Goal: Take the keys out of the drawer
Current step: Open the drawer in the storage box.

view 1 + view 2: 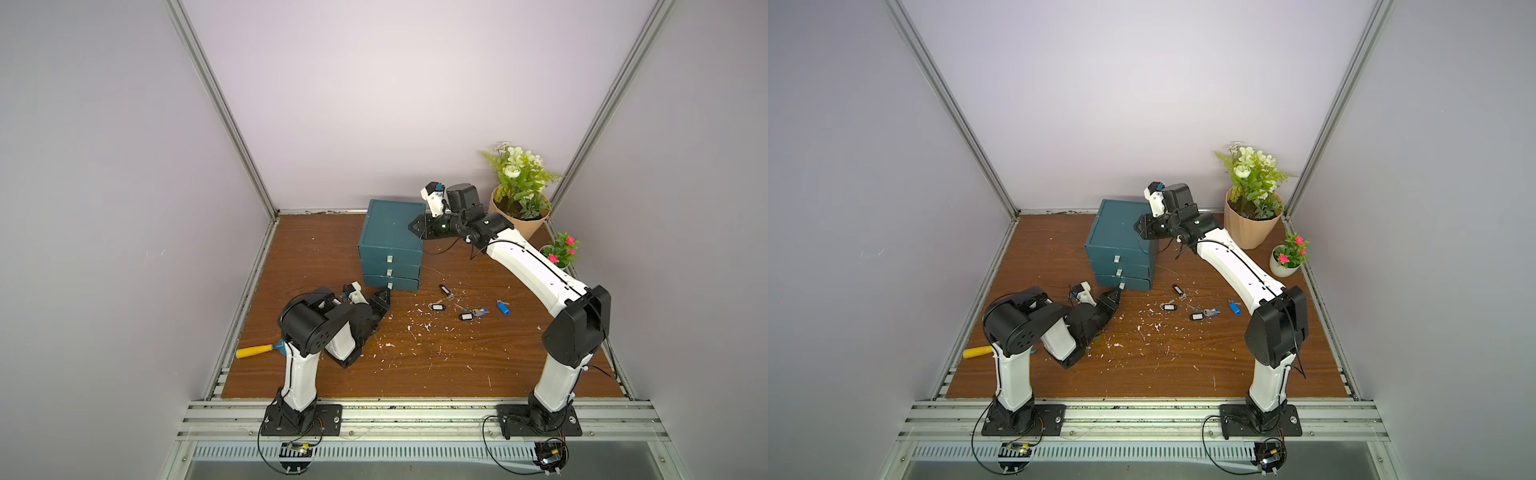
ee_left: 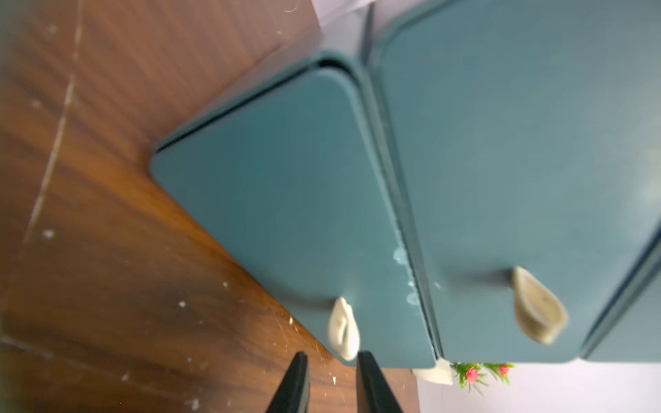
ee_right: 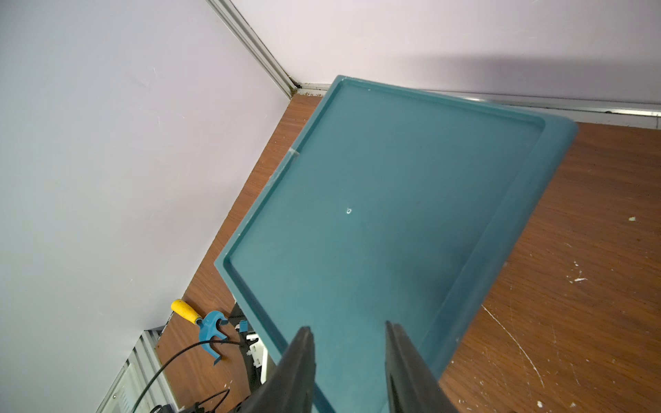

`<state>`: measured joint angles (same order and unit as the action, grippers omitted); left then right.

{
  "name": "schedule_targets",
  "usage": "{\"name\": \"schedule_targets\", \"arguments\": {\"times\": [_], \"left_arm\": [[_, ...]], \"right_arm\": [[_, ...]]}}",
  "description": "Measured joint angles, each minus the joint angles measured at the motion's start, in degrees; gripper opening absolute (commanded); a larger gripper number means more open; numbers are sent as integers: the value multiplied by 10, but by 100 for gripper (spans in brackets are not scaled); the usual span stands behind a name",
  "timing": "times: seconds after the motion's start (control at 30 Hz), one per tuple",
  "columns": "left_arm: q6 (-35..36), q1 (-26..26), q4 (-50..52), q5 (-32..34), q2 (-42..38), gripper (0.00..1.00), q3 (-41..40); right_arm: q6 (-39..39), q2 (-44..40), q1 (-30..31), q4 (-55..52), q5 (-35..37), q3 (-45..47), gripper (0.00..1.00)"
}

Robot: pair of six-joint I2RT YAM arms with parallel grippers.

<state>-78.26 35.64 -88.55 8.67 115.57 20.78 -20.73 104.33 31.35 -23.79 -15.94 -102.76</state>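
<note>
While the yellow-handled tool (image 1: pixel 255 351) lies at the wooden table's (image 1: pixel 415 374) left edge, partly behind the left arm, the left gripper (image 2: pixel 332 354) sits low against the near face of the teal drawer unit (image 1: pixel 390 232). Its fingers stand a narrow way apart, straddling the bottom drawer's white pull tab (image 2: pixel 343 329) without visibly pinching it. All three drawers look closed. At the right edge of the unit's top, the right gripper (image 3: pixel 348 327) is partly spread, gripping nothing. Right of the unit the keys (image 1: pixel 473 312) lie loose on the wood with black and blue tags, well apart from both grippers. Fleck-strewn open board runs to the near edge. Two potted plants (image 1: pixel 519 216) crowd the far right corner.
</note>
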Motion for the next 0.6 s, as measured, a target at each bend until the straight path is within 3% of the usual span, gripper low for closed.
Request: {"name": "schedule_targets", "arguments": {"times": [0.4,0.6], "left_arm": [[-63,0,-51,15,40,26,16],[-88,0,-60,22,40,33,2]], "right_arm": [[-1,0,-7,0,-9,0,37],[-1,5,-9,-1,-9,-8,36]]}}
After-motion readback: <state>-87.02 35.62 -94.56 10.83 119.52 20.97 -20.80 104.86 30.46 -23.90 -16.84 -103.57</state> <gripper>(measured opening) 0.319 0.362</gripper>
